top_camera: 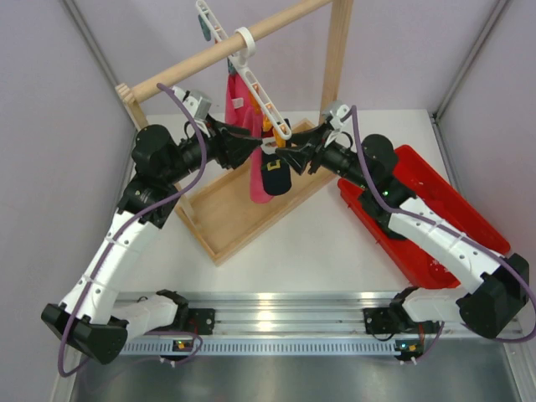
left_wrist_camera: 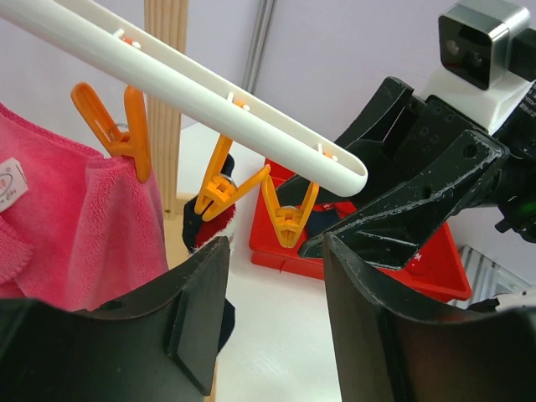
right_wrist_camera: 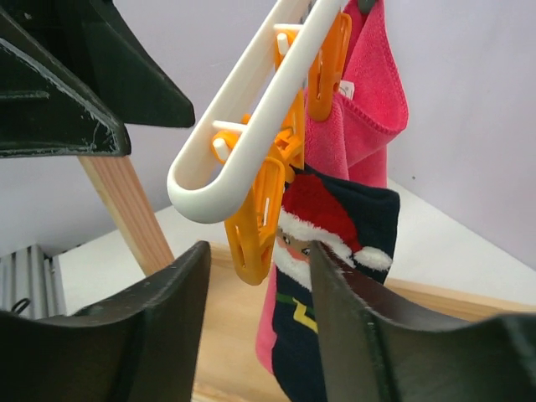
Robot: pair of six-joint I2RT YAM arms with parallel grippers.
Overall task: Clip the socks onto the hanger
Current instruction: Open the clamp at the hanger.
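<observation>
At the end of the white hanger [top_camera: 260,90], flanks the Santa sock [top_camera: 274,177] hung from an orange clip [left_wrist_camera: 219,188] by the pink towel [top_camera: 237,105], with left claw [top_camera: 255,147] and right claw [top_camera: 290,155] spread empty, likely minding the clip.

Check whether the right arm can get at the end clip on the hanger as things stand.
Probably yes. The right gripper has its fingers spread, the end clip sits just ahead of their gap, nothing between. Tight though: the clipped sock hangs beside it and the left gripper is close opposite.
</observation>
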